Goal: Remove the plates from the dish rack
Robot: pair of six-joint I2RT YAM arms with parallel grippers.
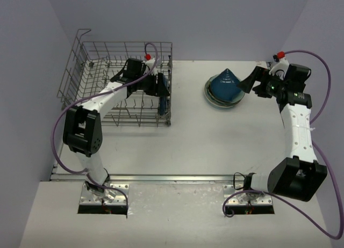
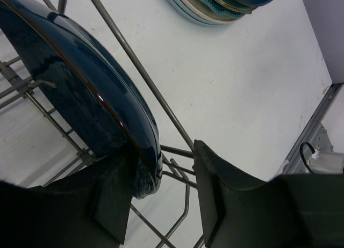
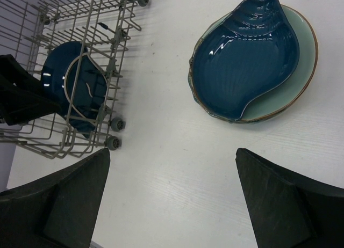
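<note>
Left gripper (image 2: 165, 170) part-spread, straddling the rim of a glossy dark blue round ceramic plate (image 2: 80, 81) standing on edge at the right end of the grey wire dish rack (image 1: 107, 55), far left. One finger touches the plate and the other stands apart. Right gripper (image 3: 172, 162) spread wide and empty, just right of the stacked plates (image 3: 303, 60) at far right on the white table (image 1: 188, 135).

From above and behind the near edge, looks down on the whole table (image 1: 188, 135), dish rack (image 1: 107, 49) far left, stacked plates (image 1: 224, 89) far right. From the left wrist, peers close past a dark blue plate (image 2: 80, 81) in the rack toward that stack. From the right wrist, higher, takes in both, seemingly the same plate too.
</note>
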